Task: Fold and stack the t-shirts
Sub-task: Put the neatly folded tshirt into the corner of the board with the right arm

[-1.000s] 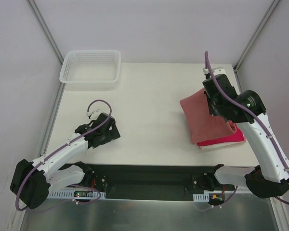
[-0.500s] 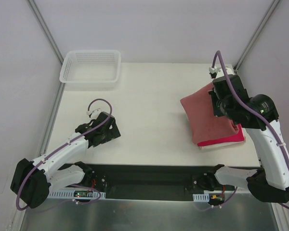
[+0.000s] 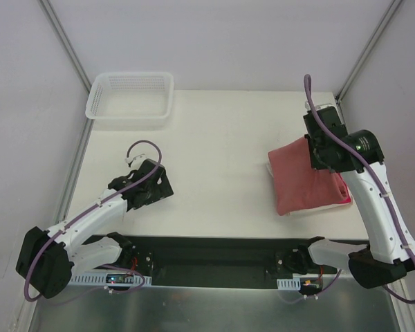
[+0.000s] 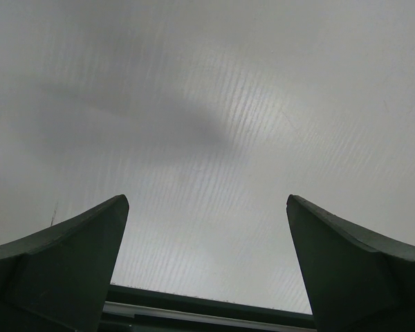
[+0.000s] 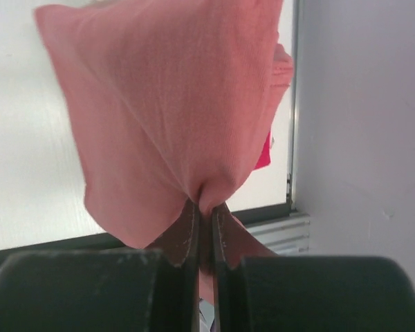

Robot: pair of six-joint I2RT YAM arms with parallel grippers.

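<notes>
**Item 1: salmon-pink t-shirt** [image 3: 303,181]. Soft matte cotton, folded into a plump, roughly square pad. It hangs from your right gripper at 3 o'clock, over item 2.

**Item 2: crimson t-shirt** [image 3: 345,196]. Brighter knit, folded. Only a sliver shows at the pad's 4 o'clock edge.

**Tools.** Your right gripper [image 5: 204,207] is pinched tight on a gathered corner of item 1, and the cloth puckers at the jaws. Your left gripper [image 4: 207,204] stands wide, holding nothing, at 8 o'clock.

**Sundry.** White mesh basket [image 3: 130,95], rigid plastic, at 11 o'clock.

**Status, as a judgement.** Both shirts look folded, but item 1 is not yet stacked. What is left for you is the lowering, the release and perhaps squaring the edges. The arm hides how well they align.
</notes>
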